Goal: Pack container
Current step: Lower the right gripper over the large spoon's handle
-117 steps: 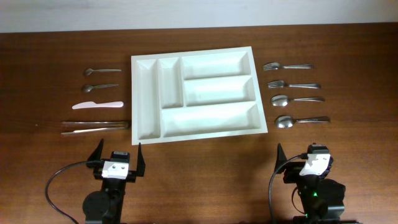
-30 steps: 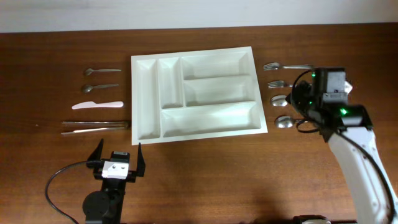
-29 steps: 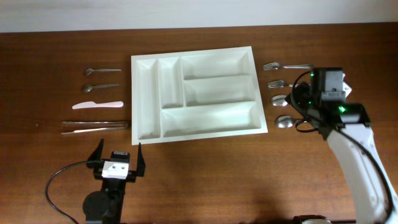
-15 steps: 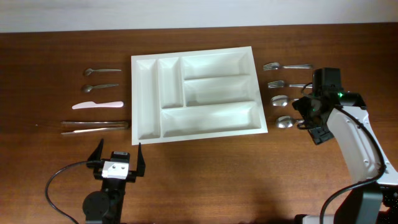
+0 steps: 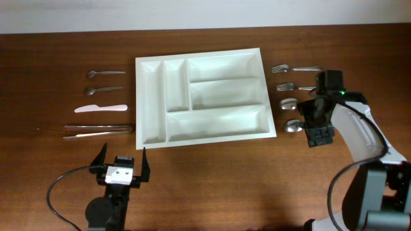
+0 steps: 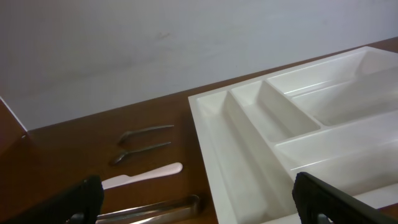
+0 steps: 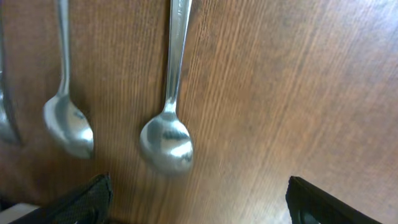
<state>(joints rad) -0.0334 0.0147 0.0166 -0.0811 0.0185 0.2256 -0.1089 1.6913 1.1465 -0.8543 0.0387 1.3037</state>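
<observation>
Overhead | container (image 5: 218, 139) beyond wide left fingers (image 5: 122, 158) | left of wide right fingers (image 5: 313, 122), apart

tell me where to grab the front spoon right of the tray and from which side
Take the front spoon by its slim straight handle, about mid-length, coming straight down and closing across its width. It lies flat on the table, and its bowl is wide and rounded, probably slippery. The neighbouring spoon lies close alongside, so keep clear of it.

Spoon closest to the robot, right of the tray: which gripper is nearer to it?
Right. The right gripper hangs just above the spoon; the left gripper sits far off, past the tray's near left corner.
</observation>
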